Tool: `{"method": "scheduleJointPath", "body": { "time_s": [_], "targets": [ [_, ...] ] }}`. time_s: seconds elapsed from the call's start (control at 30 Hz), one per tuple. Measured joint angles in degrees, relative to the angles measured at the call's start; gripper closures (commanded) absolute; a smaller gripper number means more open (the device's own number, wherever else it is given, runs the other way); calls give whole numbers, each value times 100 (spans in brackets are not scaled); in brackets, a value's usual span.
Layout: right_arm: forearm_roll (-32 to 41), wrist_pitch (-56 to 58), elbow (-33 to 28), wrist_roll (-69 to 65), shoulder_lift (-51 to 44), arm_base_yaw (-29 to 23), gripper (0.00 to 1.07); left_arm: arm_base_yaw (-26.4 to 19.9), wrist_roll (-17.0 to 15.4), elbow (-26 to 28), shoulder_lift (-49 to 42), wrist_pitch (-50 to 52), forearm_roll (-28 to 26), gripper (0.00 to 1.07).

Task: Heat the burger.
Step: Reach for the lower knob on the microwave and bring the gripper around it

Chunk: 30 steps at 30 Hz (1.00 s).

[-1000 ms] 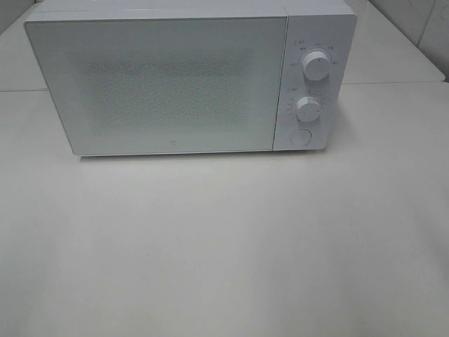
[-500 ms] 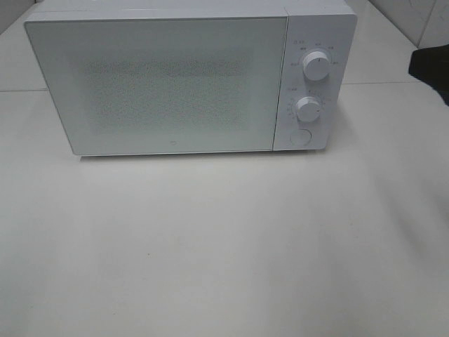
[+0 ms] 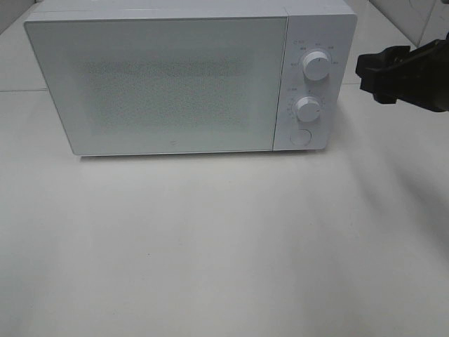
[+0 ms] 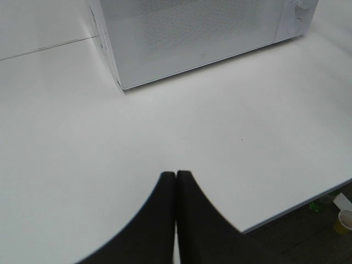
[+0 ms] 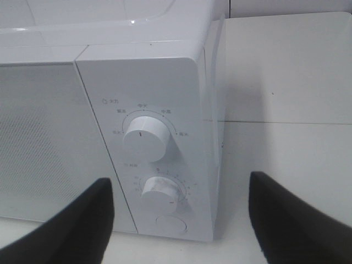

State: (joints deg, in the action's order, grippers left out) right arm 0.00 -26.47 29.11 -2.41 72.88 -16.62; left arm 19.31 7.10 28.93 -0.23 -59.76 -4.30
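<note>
With the burger nowhere in sight and the microwave (image 3: pixel 161 84) shut, we are hovering the spread-open right gripper (image 3: pixel 373 74) at its 3 o'clock, judging it needs squaring on the lower knob (image 3: pixel 308 109), while the left gripper (image 4: pixel 176 177) is resting clenched above the worktop (image 3: pixel 224 246).

the microwave door (image 3: pixel 161 84) hides the inside; the right arm (image 3: pixel 421 77) runs off frame.

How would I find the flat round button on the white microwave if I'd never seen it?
Find the big white microwave and look at the narrow panel right of its door. An upper knob and a lower knob are stacked there, with the button just below them. Unlike the knobs, it is flat and has no markings around it.
</note>
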Motion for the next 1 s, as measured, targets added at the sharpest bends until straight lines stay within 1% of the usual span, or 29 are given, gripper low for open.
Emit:
{"method": "scheduleJointPath", "body": {
  "time_s": [0.03,0.07,0.13,0.17,0.2,0.27,0.37,0.43,0.57,0.67,0.7,0.73,0.8,0.83,0.87,1.0],
  "targets": [
    [0,0,0,0,0,0,41,0,0,0,0,0,0,106],
    [0,-292,0,0,269,0,41,0,0,0,0,0,0,106],
    [0,-458,-6,0,367,0,41,0,0,0,0,0,0,106],
    [0,-768,-17,0,625,0,41,0,0,0,0,0,0,106],
    [0,-768,-17,0,625,0,41,0,0,0,0,0,0,106],
    [0,-1197,-17,0,991,0,41,0,0,0,0,0,0,106],
    [0,-1507,-17,23,1226,0,41,0,6,0,0,0,0,106],
    [0,-2040,-17,46,1621,0,41,0,11,0,0,0,0,106],
    [0,-2343,0,115,1948,-17,41,0,11,0,0,0,0,106],
    [178,-2401,80,321,2217,-166,41,0,11,0,0,0,0,106],
    [384,-2412,126,521,2355,-338,41,0,17,0,0,0,0,106],
    [384,-2412,126,521,2355,-338,41,0,17,0,0,0,0,106],
    [831,-2510,178,837,2504,-630,41,0,17,0,0,0,0,106],
    [831,-2510,178,837,2504,-630,41,0,17,0,0,0,0,106],
    [1037,-2573,178,934,2555,-825,41,0,17,0,0,0,0,106],
    [1163,-2693,178,968,2624,-1031,41,0,17,0,0,0,0,106]
  ]
}}
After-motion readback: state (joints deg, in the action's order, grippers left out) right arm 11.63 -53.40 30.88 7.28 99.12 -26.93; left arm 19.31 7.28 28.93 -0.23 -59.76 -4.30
